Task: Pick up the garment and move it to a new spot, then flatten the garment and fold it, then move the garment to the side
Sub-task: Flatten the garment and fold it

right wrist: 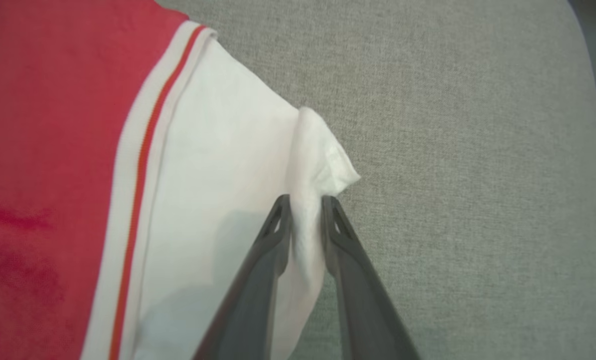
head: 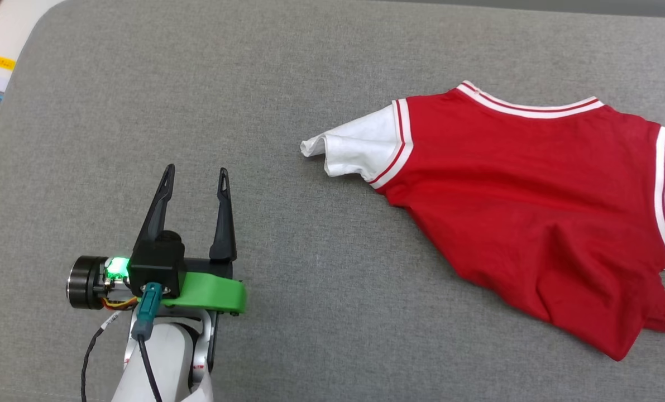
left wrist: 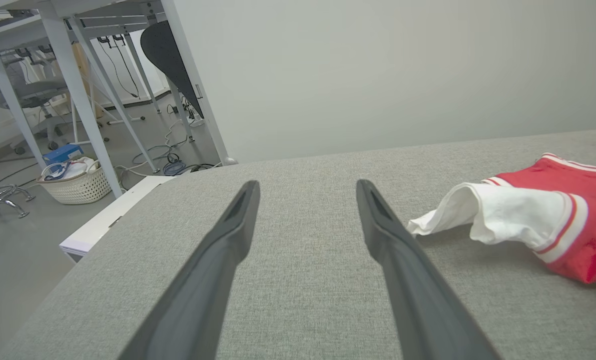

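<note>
the right gripper [right wrist: 306,200] is opening its fingers around a thin ridge of the white sleeve [right wrist: 217,165] of the t-shirt [head: 522,184]; a lift could tug it free. the left gripper [head: 195,176] has its fingers apart.

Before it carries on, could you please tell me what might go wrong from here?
1. The right claw is opening around a thin ridge of white sleeve near its hem; the garment may slip out when pulled.
2. The left claw stands open, clear of the garment, so a one-sided pull may bunch it.
</note>
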{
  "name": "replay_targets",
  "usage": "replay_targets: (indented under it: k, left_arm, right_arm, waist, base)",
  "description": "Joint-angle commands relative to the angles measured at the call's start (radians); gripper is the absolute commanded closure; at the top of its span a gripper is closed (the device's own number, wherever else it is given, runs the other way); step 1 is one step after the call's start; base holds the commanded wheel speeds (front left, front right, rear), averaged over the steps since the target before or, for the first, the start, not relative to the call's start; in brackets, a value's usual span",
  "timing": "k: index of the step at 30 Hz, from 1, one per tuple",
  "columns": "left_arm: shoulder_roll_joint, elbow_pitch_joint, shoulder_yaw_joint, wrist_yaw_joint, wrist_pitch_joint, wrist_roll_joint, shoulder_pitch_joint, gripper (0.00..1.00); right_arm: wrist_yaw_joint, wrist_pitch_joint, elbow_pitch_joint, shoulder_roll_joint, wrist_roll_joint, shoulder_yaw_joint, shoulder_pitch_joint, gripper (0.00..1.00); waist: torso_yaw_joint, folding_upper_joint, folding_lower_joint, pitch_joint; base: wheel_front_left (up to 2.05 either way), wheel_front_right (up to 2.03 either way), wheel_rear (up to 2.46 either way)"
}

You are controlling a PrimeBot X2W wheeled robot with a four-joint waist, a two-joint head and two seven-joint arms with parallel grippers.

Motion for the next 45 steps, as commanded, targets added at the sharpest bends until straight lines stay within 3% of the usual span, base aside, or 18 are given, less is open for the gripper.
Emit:
replay_targets:
  k: [1, 6, 10, 14, 20, 24, 29, 35, 39, 45]
  left_arm:
    - [0.004, 0.004, 0.005, -0.007, -0.006, 0.009, 0.016, 0.00]
    - [0.024, 0.006, 0.020, -0.022, -0.006, 0.013, 0.007, 0.00]
    - [0.048, -0.006, 0.024, -0.057, -0.006, 0.009, -0.021, 0.00]
    - [0.068, -0.019, 0.015, -0.113, -0.006, -0.005, -0.074, 0.00]
    - [0.099, 0.029, -0.075, -0.220, 0.014, -0.053, -0.206, 0.00]
    - [0.146, 0.057, -0.212, -0.239, 0.148, -0.174, -0.343, 0.00]
    - [0.261, 0.035, -0.475, -0.240, 0.407, -0.460, -0.526, 0.00]
    - [0.356, 0.030, -0.763, -0.240, 0.712, -0.740, -0.698, 0.00]
    - [0.371, 0.047, -0.917, -0.240, 0.824, -0.829, -0.799, 0.00]
    - [0.371, 0.116, -1.093, -0.240, 0.878, -0.861, -0.920, 0.00]
  right_arm:
    - [-0.001, -0.050, 0.000, 0.004, -0.025, -0.020, 0.005, 0.00]
    - [-0.001, -0.293, -0.026, 0.062, -0.158, -0.128, 0.007, 0.00]
    - [-0.001, -0.402, -0.119, 0.138, -0.243, -0.204, 0.047, 0.00]
    - [-0.001, -0.449, -0.277, 0.236, -0.326, -0.289, 0.119, 0.00]
    - [-0.001, -0.411, -0.515, 0.359, -0.407, -0.335, 0.246, 0.00]
    - [-0.001, -0.386, -0.605, 0.395, -0.429, -0.335, 0.291, 0.00]
    - [-0.001, -0.385, -0.651, 0.413, -0.429, -0.318, 0.316, 0.00]
    - [-0.001, -0.396, -0.664, 0.429, -0.423, -0.313, 0.320, 0.00]
    - [-0.001, -0.406, -0.657, 0.430, -0.417, -0.305, 0.294, 0.00]
    - [-0.001, -0.432, -0.630, 0.433, -0.405, -0.277, 0.233, 0.00]
  waist:
    - [-0.008, -0.0001, -0.0001, -0.018]
    - [-0.025, -0.0001, -0.0001, -0.056]
    - [-0.040, -0.0001, -0.0001, -0.079]
    - [-0.054, -0.0001, -0.0001, -0.090]
    - [-0.069, -0.0001, -0.0001, -0.094]
    - [-0.083, -0.0001, -0.0001, -0.089]
    - [-0.111, -0.0001, -0.0001, -0.080]
    - [-0.151, -0.0001, -0.0001, -0.052]
    - [-0.176, -0.0001, -0.0001, -0.019]
    - [-0.223, -0.0001, -0.0001, 0.038]
  base:
    - [0.00, 0.00, 0.00]
    - [0.00, 0.00, 0.00]
    - [0.00, 0.00, 0.00]
    - [0.00, 0.00, 0.00]
    - [0.00, 0.00, 0.00]
    - [0.00, 0.00, 0.00]
    - [0.00, 0.00, 0.00]
    - [0.00, 0.00, 0.00]
    - [0.00, 0.00, 0.00]
    - [0.00, 0.00, 0.00]
